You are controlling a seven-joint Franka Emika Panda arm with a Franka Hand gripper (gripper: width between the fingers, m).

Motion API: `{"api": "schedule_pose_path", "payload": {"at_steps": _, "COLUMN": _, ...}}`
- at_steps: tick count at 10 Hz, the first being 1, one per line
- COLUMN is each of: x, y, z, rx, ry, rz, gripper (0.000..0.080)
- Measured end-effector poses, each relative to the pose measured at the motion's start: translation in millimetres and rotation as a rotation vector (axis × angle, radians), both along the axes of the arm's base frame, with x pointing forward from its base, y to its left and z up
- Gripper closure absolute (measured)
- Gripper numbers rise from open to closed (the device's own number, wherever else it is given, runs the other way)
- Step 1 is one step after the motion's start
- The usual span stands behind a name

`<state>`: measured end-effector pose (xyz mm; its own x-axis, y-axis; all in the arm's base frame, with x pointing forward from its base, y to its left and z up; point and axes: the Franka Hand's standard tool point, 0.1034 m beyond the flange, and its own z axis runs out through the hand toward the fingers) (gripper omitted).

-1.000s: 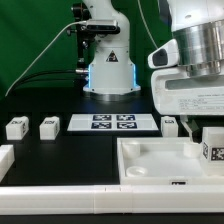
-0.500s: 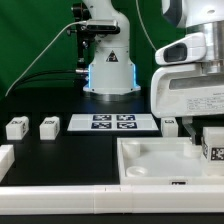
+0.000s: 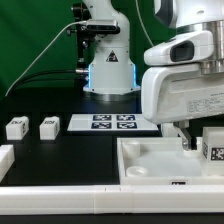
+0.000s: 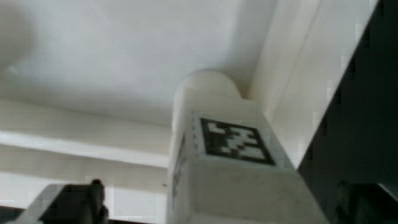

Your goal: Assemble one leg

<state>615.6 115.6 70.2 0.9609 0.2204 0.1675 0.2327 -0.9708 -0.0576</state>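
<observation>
1. Exterior view: arm's white wrist housing [image 3: 185,90] fills the exterior view's right, over the big white tray piece [image 3: 150,160] on the black table [image 3: 60,150]. One leg [image 3: 212,145] stands in the tray at the right edge, tag facing the camera. Two more legs [image 3: 16,127] [image 3: 48,126] sit on the table beside the marker board [image 3: 112,122].
2. Wrist view: leg [image 4: 222,150] upright against the tray wall [image 4: 302,60]. Fingers [image 4: 80,205] spread, one dark tip on each side, nothing gripped.
</observation>
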Motion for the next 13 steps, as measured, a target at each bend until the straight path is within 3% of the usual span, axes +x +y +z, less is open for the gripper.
{"api": "schedule_pose_path", "payload": {"at_steps": 1, "x": 0.3, "y": -1.3, "z": 0.1, "rx": 0.000, "ry": 0.000, "rz": -0.003, "gripper": 0.0151}}
{"api": "schedule_pose_path", "payload": {"at_steps": 3, "x": 0.6, "y": -2.6, "z": 0.1, "rx": 0.000, "ry": 0.000, "rz": -0.005, "gripper": 0.0404}}
{"api": "schedule_pose_path", "payload": {"at_steps": 4, "x": 0.5, "y": -2.3, "z": 0.1, "rx": 0.000, "ry": 0.000, "rz": -0.005, "gripper": 0.0404}}
{"api": "schedule_pose_path", "payload": {"at_steps": 5, "x": 0.5, "y": -2.4, "z": 0.1, "rx": 0.000, "ry": 0.000, "rz": -0.005, "gripper": 0.0509}}
{"api": "schedule_pose_path", "payload": {"at_steps": 9, "x": 0.6, "y": -2.4, "z": 0.1, "rx": 0.008, "ry": 0.005, "rz": -0.055, "gripper": 0.0509}}
{"api": "schedule_pose_path", "payload": {"at_steps": 13, "x": 0.9, "y": -2.3, "z": 0.9, "rx": 0.082, "ry": 0.047, "rz": -0.512, "gripper": 0.0508}}
